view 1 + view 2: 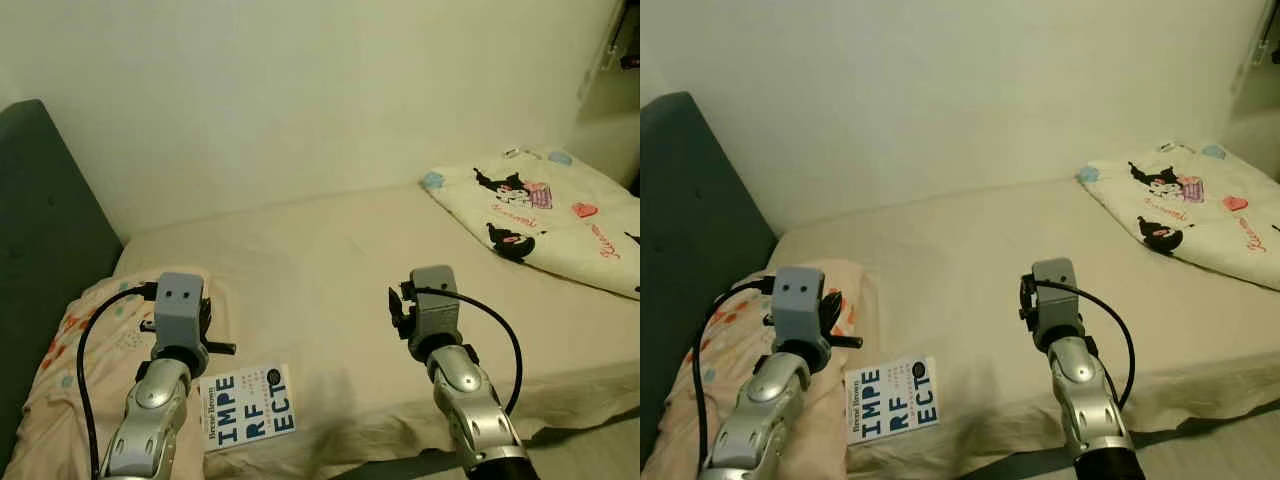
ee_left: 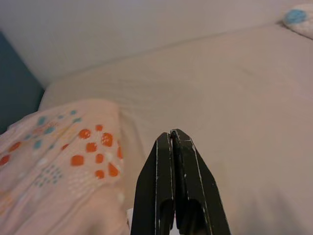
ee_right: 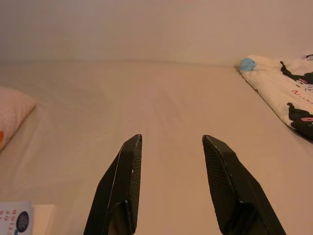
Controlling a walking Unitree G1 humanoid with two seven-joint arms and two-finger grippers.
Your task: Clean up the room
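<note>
Before the robot lies a bed with a plain cream fitted sheet (image 1: 330, 290), pushed against a pale wall (image 1: 300, 90), and everything else sits relative to that bed. At its head end, on the robot's left, a dark grey-green upholstered headboard (image 1: 40, 250) stands upright, and a peach pillow dotted with orange and blue spots (image 2: 54, 161) rests against it. Just beside the pillow, at the bed's near edge, a white paperback book with big blue letters (image 1: 248, 407) lies flat, cover up. Toward the far right of the bed, a cream blanket printed with black cartoon figures (image 1: 545, 210) is spread, well apart from the book. Left gripper (image 2: 172, 139) hovers above the pillow's edge, near the book, its black fingers pressed together with nothing between them. Right gripper (image 3: 171, 144) hangs over the bare middle of the sheet, fingers spread wide and empty.
</note>
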